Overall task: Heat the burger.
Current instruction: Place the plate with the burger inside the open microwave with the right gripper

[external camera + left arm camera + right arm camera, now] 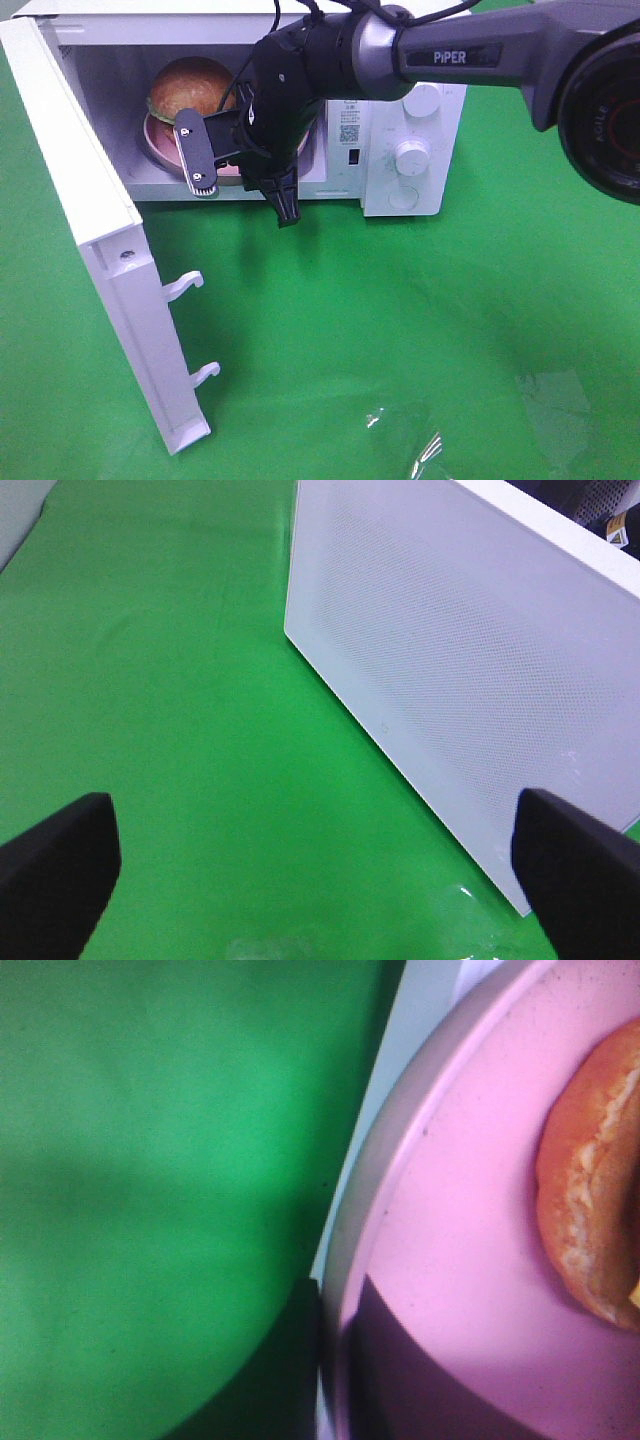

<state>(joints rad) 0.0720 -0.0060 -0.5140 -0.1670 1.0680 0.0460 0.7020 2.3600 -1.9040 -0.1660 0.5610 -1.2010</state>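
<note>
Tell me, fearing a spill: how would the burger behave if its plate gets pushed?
The burger looks tall and stacked, so it may shift or topple under a jolt. The plate looks smooth, so the burger would probably slide on it easily.

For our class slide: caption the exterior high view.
Right gripper grips the pink plate carrying the burger inside the open microwave.

The word "PiPER" stands in white letters on the grey arm [470, 52]. The black round joint [605, 110] next to it says "AGILE". A small sticker [350, 131] with a square code is on the white microwave [400, 195], but its words are too tiny to read.
</note>
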